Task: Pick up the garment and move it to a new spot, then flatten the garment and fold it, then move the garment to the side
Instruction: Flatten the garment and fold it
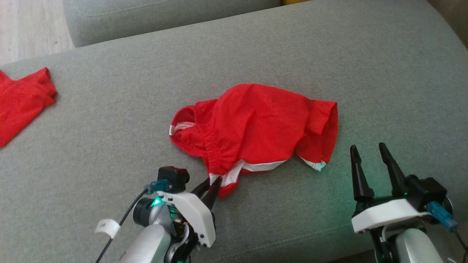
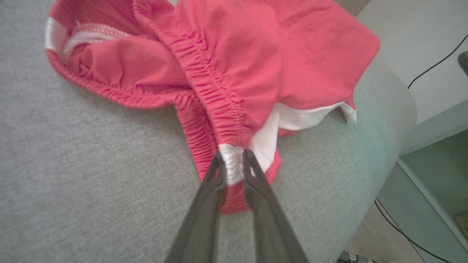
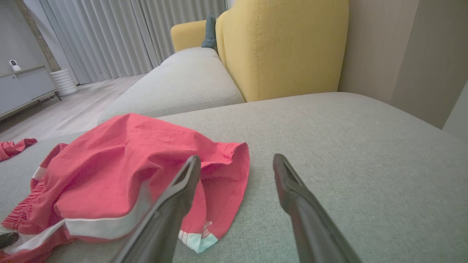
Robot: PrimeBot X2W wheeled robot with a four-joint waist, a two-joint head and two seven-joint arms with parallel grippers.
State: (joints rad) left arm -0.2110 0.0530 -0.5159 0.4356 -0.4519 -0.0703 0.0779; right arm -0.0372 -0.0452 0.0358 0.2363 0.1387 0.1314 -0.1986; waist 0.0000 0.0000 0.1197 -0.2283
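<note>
Two grippers, two jobs: my left gripper (image 1: 215, 179) pinches the waistband of the garment (image 1: 256, 124), which lies mid-frame on the grey cushion (image 1: 91, 153). I judge that grip is for anchoring. My right gripper (image 1: 367, 147) hovers at lower right, spread wide and empty, near the leg hem.

Soft, even daylight produces faint shadows. A green glow tints the near sofa cushion (image 1: 321, 204). Wrist views blur the fingers (image 2: 204, 219) and bend straight edges.
</note>
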